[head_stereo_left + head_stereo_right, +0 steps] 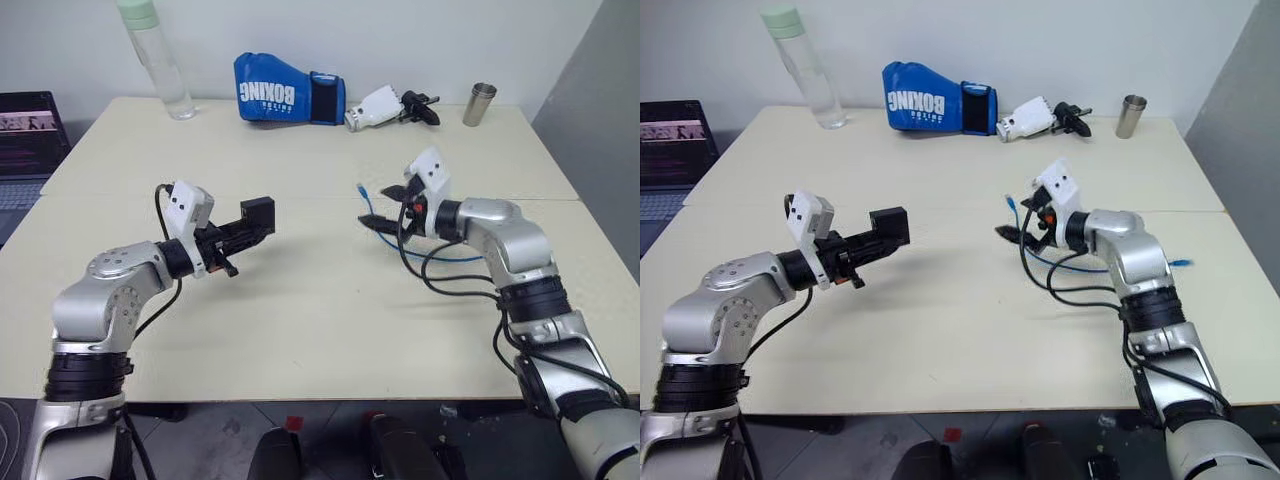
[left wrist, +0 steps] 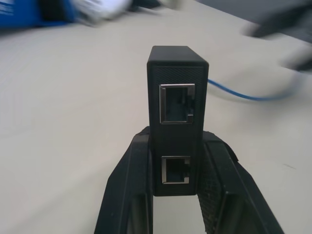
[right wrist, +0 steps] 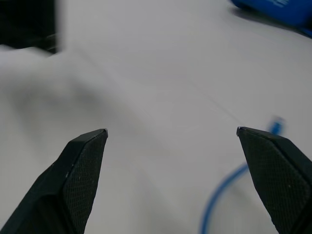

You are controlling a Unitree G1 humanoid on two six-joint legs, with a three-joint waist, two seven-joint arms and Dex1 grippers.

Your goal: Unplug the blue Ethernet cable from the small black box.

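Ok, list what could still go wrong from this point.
The left gripper clamps only the low end of the black box, held above the table; a jolt might tip it loose. The freed blue cable lies by the open right gripper and its black cables, so it could snag.

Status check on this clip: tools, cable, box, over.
Left tool shut on small black box, both ports empty. Right tool open. Blue Ethernet cable unplugged, beside right tool. Nothing in the way.
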